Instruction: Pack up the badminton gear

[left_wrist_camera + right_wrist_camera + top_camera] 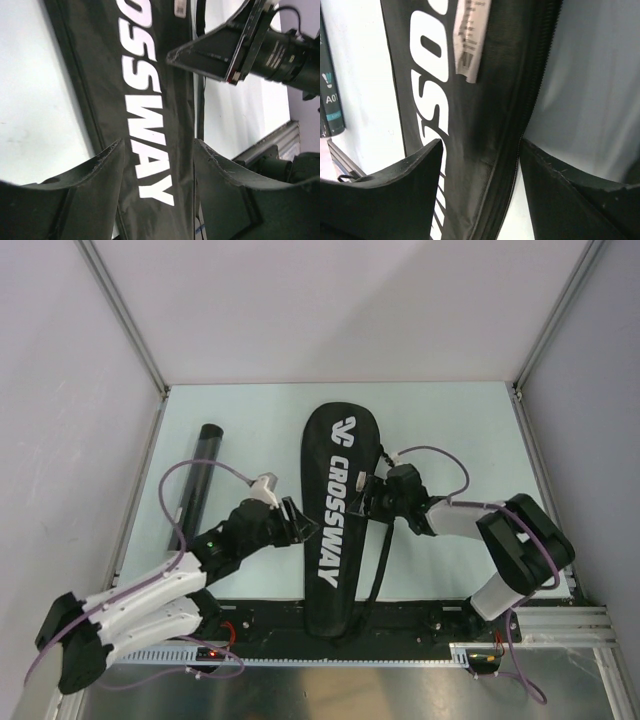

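Handle end of racket bag point(335, 510) lies nearest, head pointing away.

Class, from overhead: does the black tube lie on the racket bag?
No, the black tube lies left of the racket bag, apart.

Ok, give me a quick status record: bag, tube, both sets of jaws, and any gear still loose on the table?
bag: lying flat mid-table, CROSSWAY lettering up, narrow end toward the arm bases
tube: lying left of the bag, apart from it
left jaws: open, at the bag's left side, over the lettering
right jaws: open, astride the zip edge on the bag's right side
rackets, shuttlecocks: none in view
zip: cannot tell whether it is open or closed
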